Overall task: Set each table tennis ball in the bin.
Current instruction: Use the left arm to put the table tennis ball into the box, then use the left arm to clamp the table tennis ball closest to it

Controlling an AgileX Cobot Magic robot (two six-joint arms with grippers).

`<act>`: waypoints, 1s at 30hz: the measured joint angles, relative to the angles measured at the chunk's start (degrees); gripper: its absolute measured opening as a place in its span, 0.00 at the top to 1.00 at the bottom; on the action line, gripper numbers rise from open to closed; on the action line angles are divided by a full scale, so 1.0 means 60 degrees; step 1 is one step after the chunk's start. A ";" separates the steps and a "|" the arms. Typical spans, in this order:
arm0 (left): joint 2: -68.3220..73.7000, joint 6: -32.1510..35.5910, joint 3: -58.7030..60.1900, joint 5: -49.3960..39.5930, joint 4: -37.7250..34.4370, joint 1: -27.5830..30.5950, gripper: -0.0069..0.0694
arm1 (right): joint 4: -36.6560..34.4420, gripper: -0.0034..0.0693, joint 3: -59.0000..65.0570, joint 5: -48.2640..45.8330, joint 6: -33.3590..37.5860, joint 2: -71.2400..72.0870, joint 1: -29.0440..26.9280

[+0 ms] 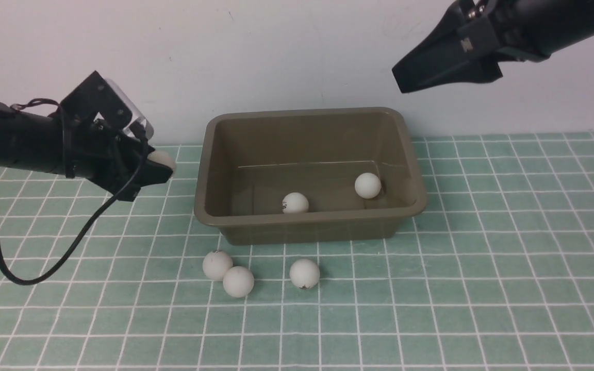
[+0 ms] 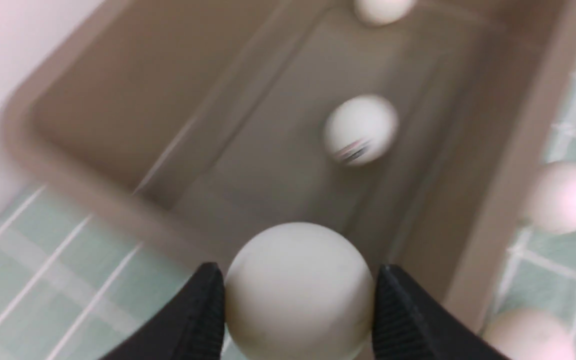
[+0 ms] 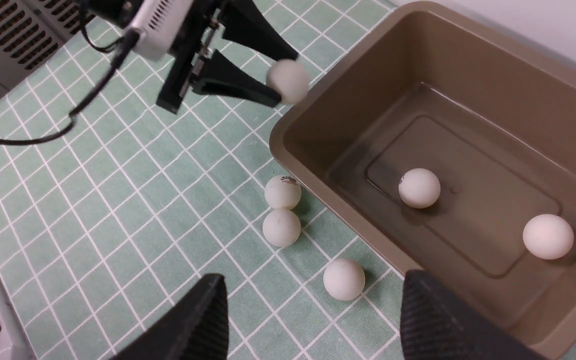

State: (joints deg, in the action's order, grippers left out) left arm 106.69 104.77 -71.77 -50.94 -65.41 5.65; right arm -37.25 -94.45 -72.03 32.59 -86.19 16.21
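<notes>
- The bin holds two table tennis balls.
- Three balls lie on the mat before it.
- The left gripper clamps a sixth ball near its left rim.
- The right gripper gapes empty.

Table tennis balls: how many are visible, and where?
6 balls. Two in the bin: one mid-floor, one by its right wall. Three on the mat in front of it, two touching. One held in the left gripper. None seems hidden.
</notes>
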 joint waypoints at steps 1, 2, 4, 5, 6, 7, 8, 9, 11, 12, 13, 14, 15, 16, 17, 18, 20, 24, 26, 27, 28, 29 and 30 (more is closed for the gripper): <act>0.0122 0.0066 -0.0097 -0.0082 -0.0010 -0.0128 0.47 | 0.0000 0.37 0.0000 0.0000 0.0000 0.0000 0.0000; 0.0220 0.0099 -0.0187 -0.0116 -0.0020 -0.0235 0.47 | 0.0000 0.37 0.0000 0.0000 0.0000 0.0000 0.0000; 0.0498 0.0071 -0.0443 -0.0215 -0.0029 -0.0488 0.47 | 0.0000 0.37 0.0000 0.0000 0.0000 0.0000 0.0000; 0.0577 -0.0011 -0.0556 -0.0215 -0.0029 -0.0549 0.47 | 0.0000 0.37 0.0000 0.0000 0.0000 0.0000 0.0000; 0.0655 -0.0195 -0.0694 -0.0215 -0.0029 -0.0618 0.47 | 0.0000 0.37 0.0000 0.0000 0.0000 0.0000 0.0000; 0.0736 -0.0466 -0.0838 -0.0205 -0.0029 -0.0672 0.47 | 0.0000 0.37 0.0000 0.0000 0.0000 0.0000 0.0000; 0.0787 -0.0731 -0.0969 -0.0196 0.0037 -0.0713 0.47 | 0.0000 0.37 0.0000 0.0000 0.0000 0.0000 0.0000; 0.0806 -0.1143 -0.1114 -0.0154 0.0179 -0.0752 0.47 | 0.0010 0.37 0.0000 0.0000 0.0000 0.0000 0.0000; 0.0806 -0.1901 -0.1374 -0.0152 0.0480 -0.0772 0.42 | 0.0029 0.37 0.0000 0.0000 0.0000 0.0000 0.0000; 0.0806 -0.2121 -0.1482 -0.0172 0.0636 -0.0772 0.40 | 0.0029 0.37 0.0000 0.0000 0.0000 0.0000 0.0000; 0.0798 -0.2535 -0.1630 -0.0212 0.0897 -0.0772 0.38 | 0.0034 0.37 0.0000 0.0000 0.0000 0.0000 0.0000; 0.0753 -0.3361 -0.1842 -0.0289 0.1382 -0.0763 0.35 | 0.0034 0.37 0.0000 0.0000 0.0000 0.0000 0.0000; 0.0690 -0.3989 -0.1987 -0.0332 0.1832 -0.0763 0.34 | 0.0034 0.37 0.0000 0.0000 0.0000 0.0000 0.0000; 0.0610 -0.4527 -0.2093 -0.0403 0.2317 -0.0763 0.33 | 0.0034 0.37 0.0000 0.0000 0.0000 0.0000 0.0000; 0.0531 -0.5068 -0.2198 -0.0476 0.2714 -0.0763 0.33 | 0.0034 0.37 0.0000 0.0000 0.0000 0.0000 0.0000; 0.0443 -0.5591 -0.2254 -0.0514 0.3086 -0.0763 0.33 | 0.0034 0.37 0.0000 0.0000 0.0000 0.0000 0.0000; 0.0168 -0.7154 -0.2321 -0.0737 0.3999 -0.0763 0.35 | 0.0034 0.37 0.0000 0.0000 0.0000 0.0000 0.0000; -0.0309 -0.9491 -0.2332 -0.1798 0.5577 -0.0754 0.42 | 0.0052 0.37 0.0000 0.0000 0.0000 0.0000 0.0000; -0.0379 -1.0231 -0.2341 -0.2444 0.5943 -0.0754 0.45 | 0.0052 0.37 0.0000 0.0000 0.0000 0.0000 0.0000; -0.0379 -1.0436 -0.2332 -0.2667 0.6031 -0.0754 0.45 | 0.0052 0.37 0.0000 0.0000 0.0000 0.0000 0.0000; -0.0379 -1.0599 -0.2292 -0.2851 0.6088 -0.0764 0.46 | 0.0061 0.37 0.0000 0.0000 0.0000 0.0000 0.0000; -0.0387 -1.0662 -0.2183 -0.2969 0.6106 -0.0773 0.46 | 0.0061 0.37 0.0000 0.0000 0.0000 0.0000 0.0000; -0.0389 -1.0662 -0.2099 -0.2980 0.6106 -0.0781 0.46 | 0.0071 0.37 0.0000 0.0000 0.0000 0.0000 0.0000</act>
State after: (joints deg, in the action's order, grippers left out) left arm 104.36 40.81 -84.36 -68.82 -28.78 0.96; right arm -36.82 -94.45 -72.03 32.59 -86.19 16.21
